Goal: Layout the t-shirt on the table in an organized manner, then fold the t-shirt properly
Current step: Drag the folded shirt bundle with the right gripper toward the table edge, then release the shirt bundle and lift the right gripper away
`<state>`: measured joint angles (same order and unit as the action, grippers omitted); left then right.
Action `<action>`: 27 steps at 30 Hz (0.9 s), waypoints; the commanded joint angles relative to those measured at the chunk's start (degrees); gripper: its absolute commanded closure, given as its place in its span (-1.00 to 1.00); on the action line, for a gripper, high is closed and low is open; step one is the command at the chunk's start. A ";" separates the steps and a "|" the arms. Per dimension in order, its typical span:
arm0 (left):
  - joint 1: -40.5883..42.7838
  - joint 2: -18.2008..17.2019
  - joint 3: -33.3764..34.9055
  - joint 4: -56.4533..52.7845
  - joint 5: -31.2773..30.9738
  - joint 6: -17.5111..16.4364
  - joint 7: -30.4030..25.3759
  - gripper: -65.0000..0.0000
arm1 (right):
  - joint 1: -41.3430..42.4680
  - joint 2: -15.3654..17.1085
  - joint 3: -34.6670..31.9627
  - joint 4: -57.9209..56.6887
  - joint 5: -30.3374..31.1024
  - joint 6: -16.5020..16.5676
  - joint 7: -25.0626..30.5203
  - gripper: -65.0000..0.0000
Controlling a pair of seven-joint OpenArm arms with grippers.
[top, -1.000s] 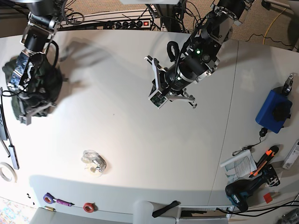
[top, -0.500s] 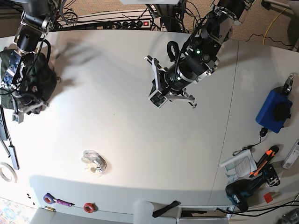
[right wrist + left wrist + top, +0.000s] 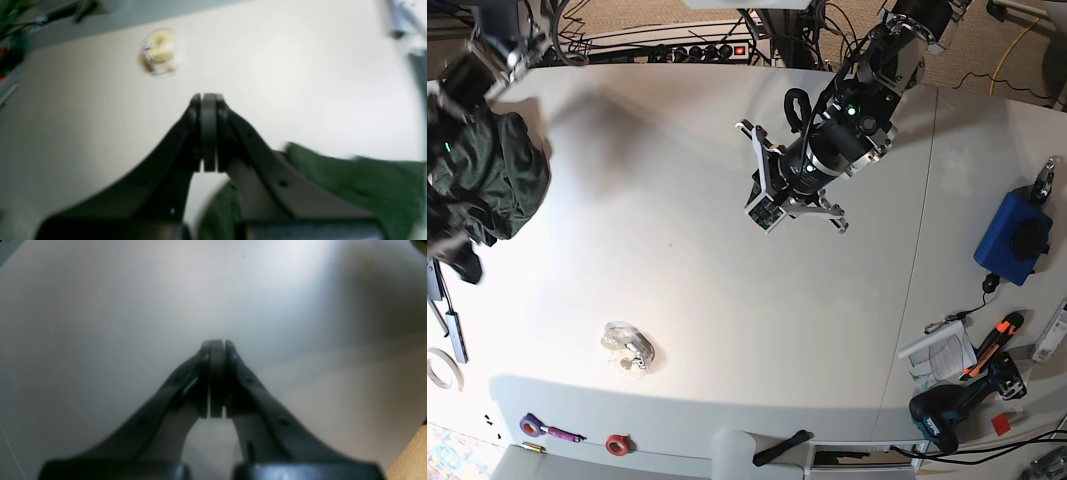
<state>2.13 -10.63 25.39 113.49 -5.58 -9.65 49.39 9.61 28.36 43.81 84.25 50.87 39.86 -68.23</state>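
Note:
The dark green t-shirt (image 3: 489, 178) is bunched in a heap at the far left of the white table (image 3: 677, 290), around my right arm. My right gripper (image 3: 460, 262) is motion-blurred at the table's left edge. In the right wrist view my right gripper (image 3: 208, 100) is shut with nothing showing between its pads, and t-shirt (image 3: 353, 186) fabric lies beside and under its base. My left gripper (image 3: 765, 207) hovers over the table's middle. It is shut and empty in its own view (image 3: 217, 345), above bare table (image 3: 116, 306).
A clear crumpled wrapper (image 3: 628, 348) lies at front left, also seen as wrapper (image 3: 159, 51). Tape rolls (image 3: 617, 443) sit at the front edge. A blue box (image 3: 1012, 236), papers (image 3: 939, 352) and a drill (image 3: 957, 405) crowd the right side beyond the seam (image 3: 924, 250).
My right arm has swung left toward the table's edge, dragging the bunched t-shirt along, and is now blurred. My left arm has not moved.

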 commanded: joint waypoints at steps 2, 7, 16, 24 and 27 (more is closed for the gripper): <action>-0.70 0.31 -0.09 0.85 -0.90 -0.07 -1.42 1.00 | -4.20 2.08 4.24 4.83 0.15 0.14 0.92 1.00; -0.70 0.31 -0.09 0.85 -3.06 -0.90 -1.42 1.00 | -13.94 1.62 6.67 4.52 -7.15 0.14 4.09 1.00; -0.68 0.31 -0.07 0.85 -3.04 -0.87 -0.98 1.00 | -15.32 1.77 5.29 -10.40 -19.87 -5.22 14.34 1.00; -0.55 0.28 -0.09 0.83 -3.02 -0.87 -1.03 1.00 | -14.38 1.95 5.42 -15.61 -5.22 -1.03 -0.70 1.00; -0.52 0.31 -0.09 0.83 -3.02 -0.87 -1.03 1.00 | -14.36 2.16 5.99 -15.56 0.31 -0.57 -2.78 1.00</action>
<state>2.20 -10.66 25.41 113.45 -8.21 -10.50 49.47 -5.08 28.69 49.25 68.07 50.19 38.94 -71.79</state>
